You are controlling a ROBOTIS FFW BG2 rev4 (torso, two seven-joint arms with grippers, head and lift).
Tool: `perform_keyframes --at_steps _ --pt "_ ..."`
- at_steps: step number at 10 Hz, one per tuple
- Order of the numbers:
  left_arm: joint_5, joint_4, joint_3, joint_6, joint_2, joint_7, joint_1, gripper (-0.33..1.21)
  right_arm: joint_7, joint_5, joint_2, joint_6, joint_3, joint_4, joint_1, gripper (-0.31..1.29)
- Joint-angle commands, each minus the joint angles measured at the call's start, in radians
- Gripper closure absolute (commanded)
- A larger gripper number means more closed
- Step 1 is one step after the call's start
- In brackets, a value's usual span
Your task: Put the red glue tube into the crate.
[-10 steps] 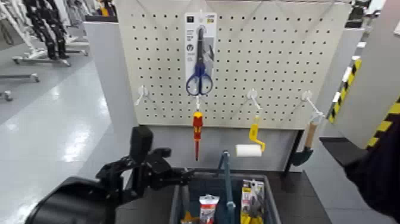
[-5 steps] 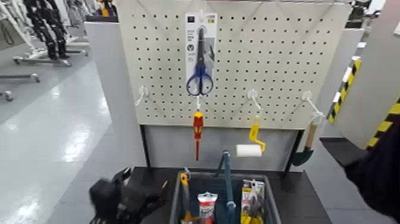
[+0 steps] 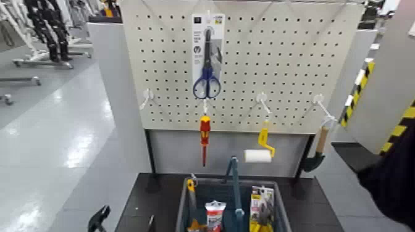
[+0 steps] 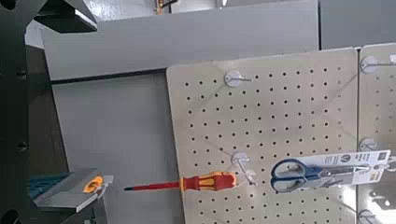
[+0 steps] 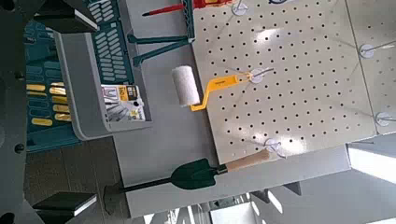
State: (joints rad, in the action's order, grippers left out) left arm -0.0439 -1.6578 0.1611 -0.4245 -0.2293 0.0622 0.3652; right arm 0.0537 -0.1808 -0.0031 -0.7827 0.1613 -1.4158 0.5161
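Observation:
The red glue tube [image 3: 215, 216] lies inside the grey crate [image 3: 181, 207], just left of the crate's blue-grey centre handle [image 3: 234, 182]. My left gripper [image 3: 123, 222] is low at the frame's bottom edge, left of the crate and apart from it; only its dark tips show, spread and empty. My right gripper [image 5: 79, 110] is out of the head view. Its own wrist view shows its fingers [image 5: 65, 14] wide apart with nothing between them, and the crate [image 5: 89, 93] beyond.
A yellow carded tool pack [image 3: 262, 207] and an orange-handled tool [image 3: 191, 196] also lie in the crate. On the pegboard [image 3: 284, 68] hang scissors [image 3: 207, 58], a red-and-yellow screwdriver [image 3: 204, 132], a paint roller [image 3: 260, 148] and a trowel [image 3: 317, 153]. A dark sleeve [image 3: 395, 179] is at right.
My left arm has pulled away from the crate's left side, down and leftward, almost out of the head view. The tube stays in the crate.

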Motion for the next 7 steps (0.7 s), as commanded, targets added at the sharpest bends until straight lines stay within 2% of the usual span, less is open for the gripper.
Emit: perform_keyframes --at_steps 1,4,7 --pt "-0.007 0.02 0.0 -0.065 -0.013 0.031 0.038 0.11 0.003 0.011 0.094 0.008 -0.011 -0.005 0.007 0.04" --pt "-0.019 0.029 0.046 -0.175 -0.038 0.169 0.078 0.14 0.002 0.014 0.098 0.008 -0.025 -0.009 0.015 0.04" --pt "-0.05 0.036 0.101 -0.195 -0.085 0.24 0.081 0.2 -0.011 0.015 0.101 0.014 -0.029 -0.014 0.016 0.06"
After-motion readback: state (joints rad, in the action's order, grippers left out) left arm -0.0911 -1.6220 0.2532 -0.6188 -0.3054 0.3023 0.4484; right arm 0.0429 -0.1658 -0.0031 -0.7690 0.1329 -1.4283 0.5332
